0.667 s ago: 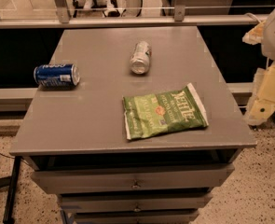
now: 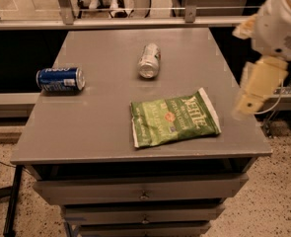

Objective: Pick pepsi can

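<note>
Drifting inward at the table's (image 2: 105, 127) right edge, my gripper (image 2: 247, 101), fully open, sits well apart from the pepsi can (image 2: 60, 79).

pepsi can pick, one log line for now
stage: pre-grasp | pepsi can: on side, table left, untouched | gripper: at right edge, far off | rest: silver can, chip bag

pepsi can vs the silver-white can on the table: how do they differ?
Colour: the pepsi can is blue with white lettering; the silver-white can has green marks.
Place: the pepsi can lies near the left edge of the table, the silver-white can mid-back.
Pose: the pepsi can's axis runs left-right, the silver-white can's front-back.
Both lie on their sides, untouched; the gripper hangs off the right edge.
</note>
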### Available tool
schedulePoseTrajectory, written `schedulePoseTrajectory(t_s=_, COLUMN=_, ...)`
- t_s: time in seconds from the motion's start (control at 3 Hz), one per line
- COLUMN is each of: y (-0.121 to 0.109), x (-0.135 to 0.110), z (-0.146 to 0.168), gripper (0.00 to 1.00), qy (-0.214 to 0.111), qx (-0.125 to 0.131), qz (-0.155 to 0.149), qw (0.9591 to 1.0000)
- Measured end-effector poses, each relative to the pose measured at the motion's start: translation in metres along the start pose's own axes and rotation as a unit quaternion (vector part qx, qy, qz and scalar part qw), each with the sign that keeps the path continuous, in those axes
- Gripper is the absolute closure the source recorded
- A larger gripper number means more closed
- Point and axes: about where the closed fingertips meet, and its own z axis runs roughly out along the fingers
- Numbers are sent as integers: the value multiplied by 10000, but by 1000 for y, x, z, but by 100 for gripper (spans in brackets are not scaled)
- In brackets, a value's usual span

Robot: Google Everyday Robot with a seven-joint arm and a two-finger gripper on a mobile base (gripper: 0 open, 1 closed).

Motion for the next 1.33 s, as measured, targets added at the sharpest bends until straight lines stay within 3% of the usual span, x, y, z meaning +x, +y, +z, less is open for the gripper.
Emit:
schedulePoseTrajectory(t_s=0.33, y=-15, x=-84, z=30, gripper=0, qy=-645, qx=-153, qz=-354, qw=9972)
schedulePoseTrajectory(t_s=0.67, y=-15, x=-167, z=59, gripper=0, qy=-1107, qx=-401, qz=-695, qw=9906)
schedulePoseTrajectory(t_s=1.0, y=-12, x=-198, z=70, gripper=0, qy=-1250, qx=-513, qz=-861, qw=9871)
schedulePoseTrajectory(t_s=1.33, y=-13, x=-194, z=71, gripper=0, qy=-1377, qx=-515, qz=-770, qw=9861)
